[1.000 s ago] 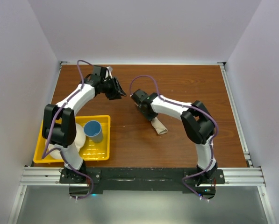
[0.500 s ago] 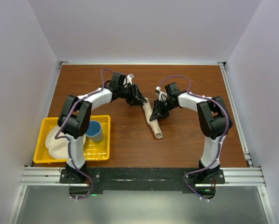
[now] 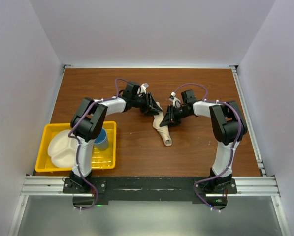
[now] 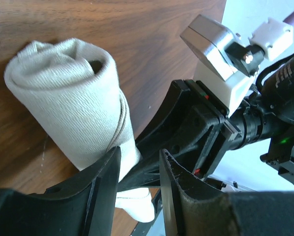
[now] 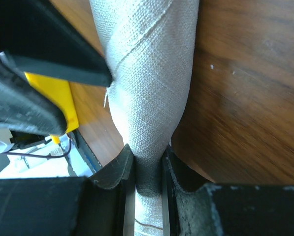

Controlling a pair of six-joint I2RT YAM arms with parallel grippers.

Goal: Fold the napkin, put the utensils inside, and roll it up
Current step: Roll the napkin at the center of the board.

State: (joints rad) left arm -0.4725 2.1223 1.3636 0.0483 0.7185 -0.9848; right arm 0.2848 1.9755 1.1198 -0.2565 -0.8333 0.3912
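Napkin roll (image 5: 147, 73) pinched in right tool (image 5: 147, 167); left tool (image 4: 139, 167) alongside.

My brown wooden desk (image 3: 196, 88) carries a rolled beige napkin (image 3: 162, 132) lying near its middle, and a yellow tray (image 3: 87, 167) sitting at the near left corner, well apart.

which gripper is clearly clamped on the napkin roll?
The right gripper: in its wrist view the jaws squeeze the napkin to a narrow waist. The left gripper has its jaws apart by the roll's end, with no clear grip.
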